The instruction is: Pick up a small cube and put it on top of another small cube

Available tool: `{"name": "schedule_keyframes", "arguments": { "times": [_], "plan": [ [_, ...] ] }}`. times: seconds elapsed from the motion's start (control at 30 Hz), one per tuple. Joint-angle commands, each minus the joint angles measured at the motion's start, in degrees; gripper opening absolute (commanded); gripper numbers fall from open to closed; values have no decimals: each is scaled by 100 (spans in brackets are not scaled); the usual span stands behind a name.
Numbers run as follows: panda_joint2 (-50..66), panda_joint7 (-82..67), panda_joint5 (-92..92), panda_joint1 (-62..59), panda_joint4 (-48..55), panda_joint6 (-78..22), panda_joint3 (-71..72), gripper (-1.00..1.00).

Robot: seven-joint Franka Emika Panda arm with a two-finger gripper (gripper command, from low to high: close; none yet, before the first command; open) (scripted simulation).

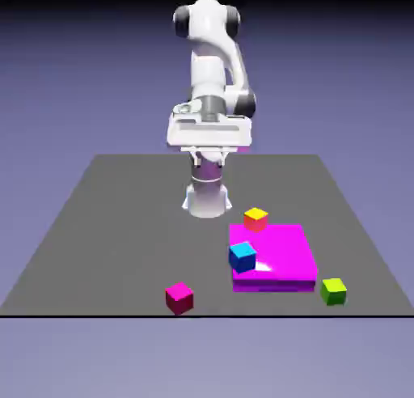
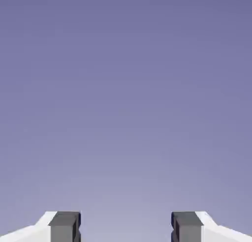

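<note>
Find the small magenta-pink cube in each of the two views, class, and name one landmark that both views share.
Exterior view: the small magenta-pink cube sits on the grey table near its front edge, towards the exterior view's left of the big magenta slab.
Hand view: not in it; only the backdrop and two grey fingertips show.
Shared landmark: the blue-violet backdrop.
</note>
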Motion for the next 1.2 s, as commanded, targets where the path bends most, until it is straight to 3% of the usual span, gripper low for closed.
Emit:
{"name": "schedule_keyframes", "arguments": {
  "times": [0.0,1.03,1.17],
  "plan": [
    [162,-250,151,77,75,-56,-97,0],
    [5170,-7974,4833,2469,2403,-1793,-3102,0],
    [5627,-8422,5374,2254,2646,-1688,-2799,0]
  ]
}}
